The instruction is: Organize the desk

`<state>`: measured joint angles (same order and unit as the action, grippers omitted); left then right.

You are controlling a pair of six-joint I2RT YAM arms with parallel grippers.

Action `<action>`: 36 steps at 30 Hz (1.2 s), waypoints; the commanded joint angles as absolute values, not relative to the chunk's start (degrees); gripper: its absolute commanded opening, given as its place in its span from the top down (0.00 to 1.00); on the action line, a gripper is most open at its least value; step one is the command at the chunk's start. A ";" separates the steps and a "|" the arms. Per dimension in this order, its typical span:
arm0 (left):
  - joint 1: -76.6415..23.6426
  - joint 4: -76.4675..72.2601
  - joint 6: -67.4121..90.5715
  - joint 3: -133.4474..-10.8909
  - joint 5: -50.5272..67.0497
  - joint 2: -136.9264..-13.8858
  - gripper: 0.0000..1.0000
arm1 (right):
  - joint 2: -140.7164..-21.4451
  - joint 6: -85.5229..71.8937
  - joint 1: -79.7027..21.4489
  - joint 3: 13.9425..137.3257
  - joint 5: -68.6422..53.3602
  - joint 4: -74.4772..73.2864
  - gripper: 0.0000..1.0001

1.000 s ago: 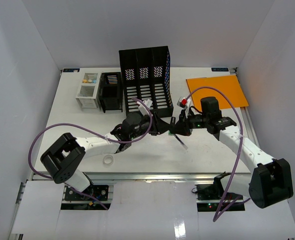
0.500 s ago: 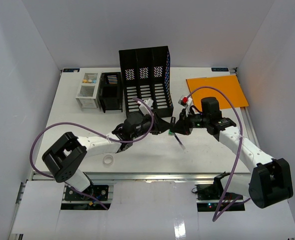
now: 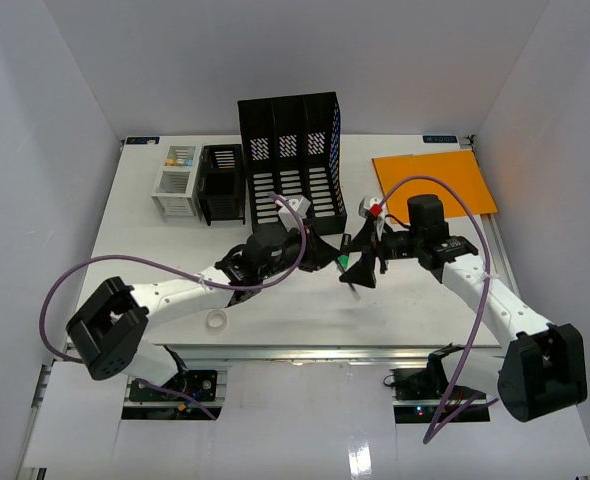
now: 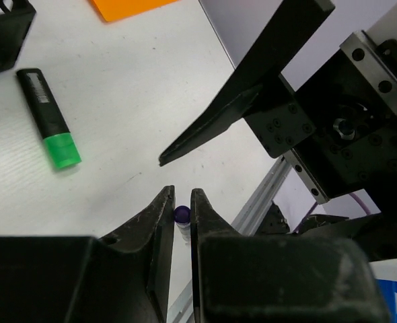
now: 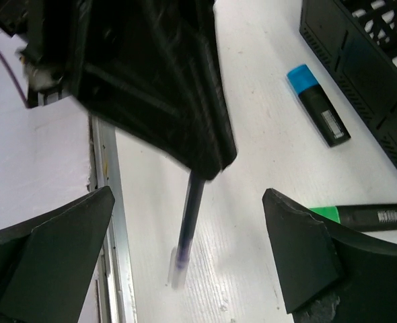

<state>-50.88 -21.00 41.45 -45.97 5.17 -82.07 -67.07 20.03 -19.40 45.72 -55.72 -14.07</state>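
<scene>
Seemingly left hand point(image 4: 182, 199) pinches one pen point(image 5: 190, 215); right hand point(image 5: 188, 200) gapes empty; two highlighters point(image 5: 317, 104) point(image 5: 370, 217).

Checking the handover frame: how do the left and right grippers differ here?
The left gripper is nearly shut, the right gripper wide open. The left grips the pen by its end; the right holds nothing, straddling the pen without touching it. Both face each other above the desk.
</scene>
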 commanded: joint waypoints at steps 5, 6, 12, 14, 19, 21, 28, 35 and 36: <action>-45.80 6.72 26.27 -52.96 -11.01 -68.57 1.00 | -60.57 33.36 -5.70 47.73 -77.82 -20.30 0.02; -43.74 9.52 24.63 -53.73 -12.30 -67.28 1.00 | -60.21 33.89 -3.18 47.37 -78.71 -20.20 0.02; -28.10 24.07 15.15 -63.60 -18.57 -62.19 1.00 | -57.35 36.31 5.81 43.19 -81.50 -20.10 0.02; -21.77 24.78 13.16 -66.98 -18.64 -62.85 1.00 | -57.21 36.74 6.33 42.63 -81.21 -20.21 0.02; -5.69 19.27 9.18 -72.04 -16.07 -69.53 1.00 | -56.83 37.00 7.32 42.00 -81.02 -20.30 0.02; -1.11 15.78 10.17 -73.58 -11.66 -72.76 1.00 | -56.26 37.06 8.06 41.68 -81.50 -20.26 0.02; 3.71 10.35 10.37 -81.42 -10.37 -85.94 1.00 | -54.70 36.48 10.75 41.16 -83.93 -19.81 0.02; 4.72 11.64 10.54 -88.30 -8.62 -94.25 1.00 | -54.76 35.51 11.25 40.87 -84.68 -18.70 0.02; 4.73 11.65 10.71 -88.45 -8.28 -94.80 1.00 | -54.78 35.31 11.25 40.77 -84.70 -18.43 0.02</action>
